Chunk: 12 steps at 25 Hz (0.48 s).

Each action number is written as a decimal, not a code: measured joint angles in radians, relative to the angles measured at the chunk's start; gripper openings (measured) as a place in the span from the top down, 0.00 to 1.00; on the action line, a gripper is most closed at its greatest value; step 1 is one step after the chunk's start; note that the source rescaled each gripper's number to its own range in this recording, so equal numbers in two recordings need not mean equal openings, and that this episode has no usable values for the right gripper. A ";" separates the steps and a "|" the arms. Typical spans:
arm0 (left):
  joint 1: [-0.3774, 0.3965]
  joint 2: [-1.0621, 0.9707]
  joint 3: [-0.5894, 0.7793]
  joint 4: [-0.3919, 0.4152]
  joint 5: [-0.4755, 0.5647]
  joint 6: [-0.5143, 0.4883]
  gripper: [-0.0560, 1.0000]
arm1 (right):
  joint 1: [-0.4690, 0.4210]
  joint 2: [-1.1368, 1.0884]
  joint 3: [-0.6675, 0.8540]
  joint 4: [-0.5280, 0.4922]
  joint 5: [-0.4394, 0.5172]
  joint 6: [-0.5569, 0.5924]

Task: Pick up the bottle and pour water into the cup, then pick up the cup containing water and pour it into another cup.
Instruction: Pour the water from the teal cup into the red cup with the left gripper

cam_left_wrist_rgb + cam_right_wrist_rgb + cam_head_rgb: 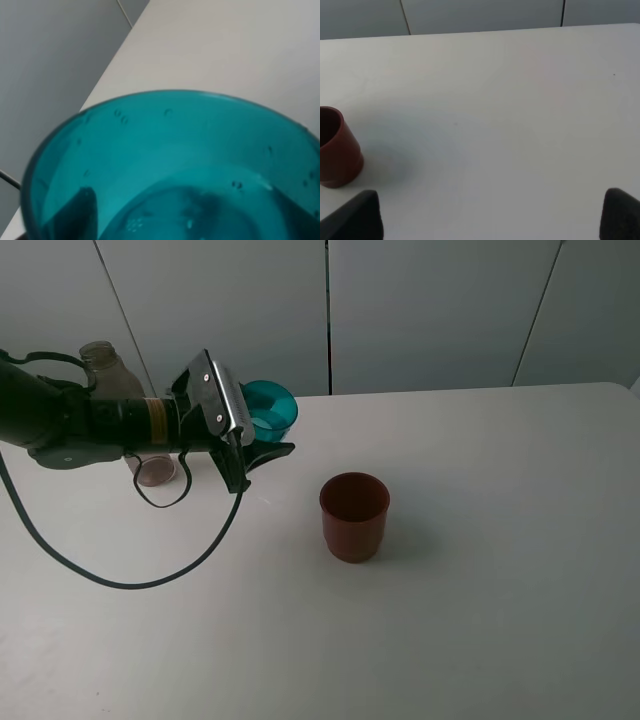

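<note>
My left gripper is shut on the teal cup and holds it above the table, to the back left of the dark red cup. In the left wrist view the teal cup fills the frame, with droplets on its inner wall and two dark fingers showing through it. The red cup stands upright at the table's middle and also shows in the right wrist view. The smoky bottle stands behind the left arm, partly hidden. My right gripper is open and empty over bare table.
A black cable loops from the left arm down onto the white table. Grey wall panels rise behind the table's back edge. The right arm is outside the exterior high view.
</note>
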 joint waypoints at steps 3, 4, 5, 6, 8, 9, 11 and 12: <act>-0.023 -0.035 0.000 0.015 0.067 0.002 0.94 | 0.000 0.000 0.000 0.000 0.000 0.000; -0.033 -0.041 0.000 0.025 0.083 0.008 0.94 | 0.000 0.000 0.000 0.000 0.000 -0.006; -0.041 -0.049 0.000 0.030 0.088 0.010 0.94 | 0.000 0.000 0.000 0.000 0.000 -0.006; -0.048 -0.054 0.000 0.035 0.094 0.011 0.94 | 0.000 0.000 0.000 0.000 0.000 -0.006; -0.066 -0.062 0.000 0.037 0.105 0.014 0.94 | 0.000 0.000 0.000 0.000 0.000 -0.006; -0.076 -0.063 0.000 0.037 0.107 0.016 0.94 | 0.000 0.000 0.000 0.000 0.000 0.000; -0.091 -0.068 0.000 0.044 0.125 0.016 0.94 | 0.000 0.000 0.000 0.000 0.000 0.000; -0.100 -0.069 0.000 0.049 0.131 0.017 0.94 | 0.000 0.000 0.000 0.000 0.000 0.000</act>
